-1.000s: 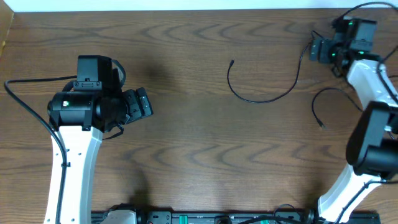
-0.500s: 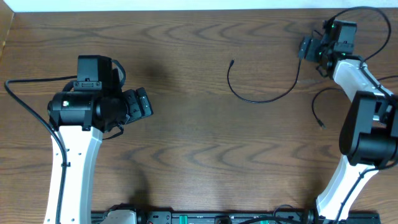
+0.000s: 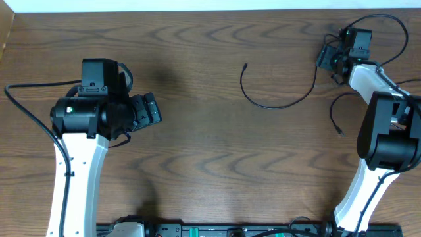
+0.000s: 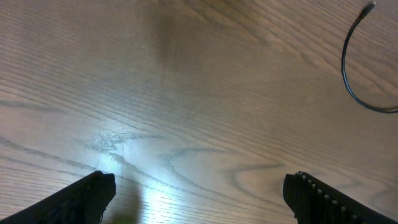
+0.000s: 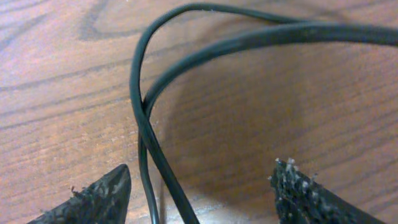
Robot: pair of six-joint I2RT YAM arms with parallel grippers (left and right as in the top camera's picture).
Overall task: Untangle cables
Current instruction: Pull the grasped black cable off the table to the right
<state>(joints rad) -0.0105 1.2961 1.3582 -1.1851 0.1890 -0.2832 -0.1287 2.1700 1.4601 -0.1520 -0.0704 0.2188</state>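
A thin black cable (image 3: 266,105) lies in a wide U on the wood table, one plug end at the middle back and the other strand rising to my right gripper (image 3: 327,58). In the right wrist view two crossing cable strands (image 5: 146,124) run between the spread fingers, close to the left fingertip (image 5: 99,196). My right gripper (image 5: 202,198) is open around them, not pinching. A second short cable (image 3: 334,113) curls in front of the right arm. My left gripper (image 3: 150,110) hovers at the left, open and empty (image 4: 199,199). The U cable's (image 4: 351,68) end shows far off.
The table's back edge (image 3: 210,11) runs just behind the right gripper. A thicker black cord (image 3: 395,29) loops off the right arm, and another thick cord (image 3: 26,108) trails from the left arm. A black rail (image 3: 217,230) lies along the front edge.
My right gripper has moved down toward the cable's raised strand, and its fingers have drawn closer together. The left arm and the cables on the table have not moved.
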